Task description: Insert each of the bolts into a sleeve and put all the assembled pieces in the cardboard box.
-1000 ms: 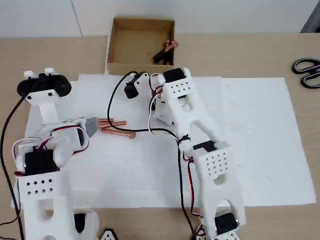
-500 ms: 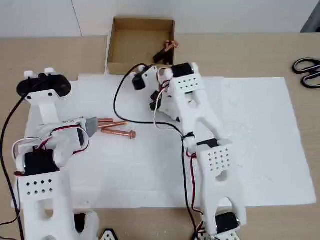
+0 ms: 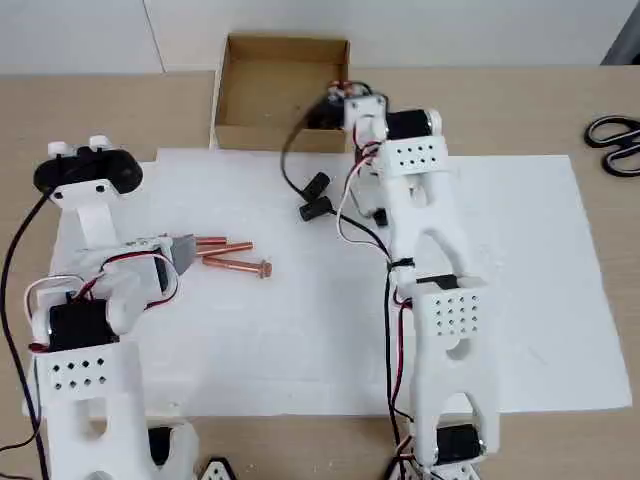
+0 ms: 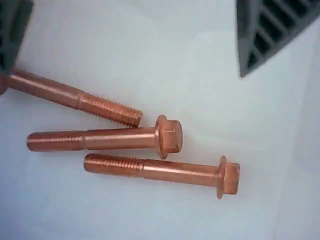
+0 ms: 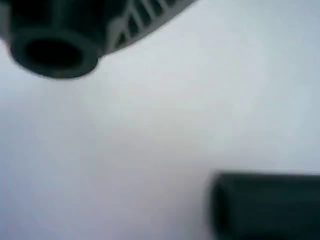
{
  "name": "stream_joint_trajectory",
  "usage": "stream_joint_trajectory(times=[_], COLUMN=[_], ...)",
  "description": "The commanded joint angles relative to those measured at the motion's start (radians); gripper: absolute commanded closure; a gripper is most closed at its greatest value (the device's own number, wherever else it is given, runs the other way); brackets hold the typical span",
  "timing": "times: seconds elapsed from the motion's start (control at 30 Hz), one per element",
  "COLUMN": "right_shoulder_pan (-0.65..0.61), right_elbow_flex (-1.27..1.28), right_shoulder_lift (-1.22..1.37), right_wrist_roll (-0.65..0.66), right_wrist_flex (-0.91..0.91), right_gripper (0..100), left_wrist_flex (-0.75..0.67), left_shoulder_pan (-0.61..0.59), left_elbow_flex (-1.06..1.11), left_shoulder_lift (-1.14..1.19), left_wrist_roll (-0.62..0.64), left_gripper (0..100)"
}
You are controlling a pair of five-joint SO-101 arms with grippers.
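Your left claw (image 4: 127,62) is spread wide, its two dark fingers (image 4: 270,30) well apart above the white sheet (image 3: 520,260), and it grips nothing. Three copper bolts (image 4: 150,169) lie side by side just beside it, well apart from the cardboard box (image 3: 275,85). Your right claw (image 3: 352,100) is over the white sheet, in front of the box's near corner, the one farther from the bolts; you cannot tell whether it is spread or pressed together. Two black sleeves (image 3: 317,183) lie on the sheet near the box, on its arm side. Inside the box, a dark piece (image 3: 322,108) rests by the wall nearest that claw. Scissors (image 3: 612,140) lie on the bench (image 3: 130,110), far from the box.
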Motion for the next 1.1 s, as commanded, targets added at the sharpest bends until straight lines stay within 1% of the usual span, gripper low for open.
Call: stream_joint_trajectory(times=[0.0,0.17,0.33,0.7,0.87,1.07], right_shoulder_pan=[0.021,0.016,0.015,0.015,0.015,0.016], right_elbow_flex=[0.046,0.087,0.117,0.118,0.117,0.117], right_shoulder_lift=[-0.019,-0.019,-0.019,-0.015,-0.021,-0.021], right_wrist_roll=[-0.06,-0.066,-0.066,-0.081,-0.081,-0.081], right_wrist_flex=[0.01,0.01,0.012,0.012,0.012,0.016], right_gripper=[99.1,98.1,87.9,87.0,79.4,79.0], left_wrist_flex=[-0.005,-0.005,-0.003,0.0,0.0,0.002], left_shoulder_pan=[-0.008,-0.005,-0.005,-0.008,-0.008,-0.008], left_elbow_flex=[-0.005,-0.005,-0.004,-0.004,-0.004,-0.004], left_shoulder_lift=[-0.011,-0.011,-0.011,-0.011,-0.011,-0.011], left_wrist_roll=[-0.008,-0.008,-0.008,-0.008,-0.008,-0.008], left_gripper=[73,73,73,73,73,73])
